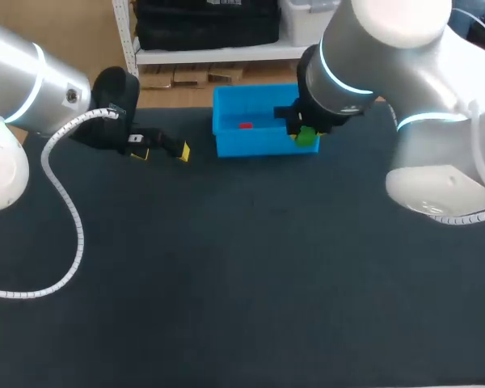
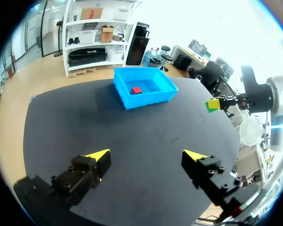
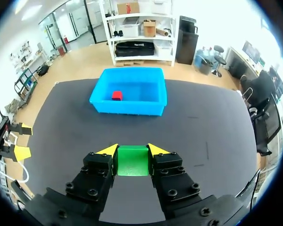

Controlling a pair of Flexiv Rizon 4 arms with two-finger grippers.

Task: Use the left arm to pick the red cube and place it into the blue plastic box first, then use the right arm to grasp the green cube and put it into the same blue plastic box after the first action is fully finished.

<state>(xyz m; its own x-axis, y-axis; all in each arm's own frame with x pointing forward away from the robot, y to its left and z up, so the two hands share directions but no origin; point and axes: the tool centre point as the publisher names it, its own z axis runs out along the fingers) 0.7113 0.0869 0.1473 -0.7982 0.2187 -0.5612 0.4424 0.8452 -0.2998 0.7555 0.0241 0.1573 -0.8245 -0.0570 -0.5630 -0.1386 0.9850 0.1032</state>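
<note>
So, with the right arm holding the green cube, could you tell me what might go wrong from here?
The green cube is pinched only at the yellow tips of the right end effector, so it might slip on the way. In the head view it hangs by the near right corner of the blue box. Released there, it could clip the rim and fall outside.

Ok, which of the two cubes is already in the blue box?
The red cube, lying on the floor of the blue plastic box. The green cube is held in the right claw.
</note>
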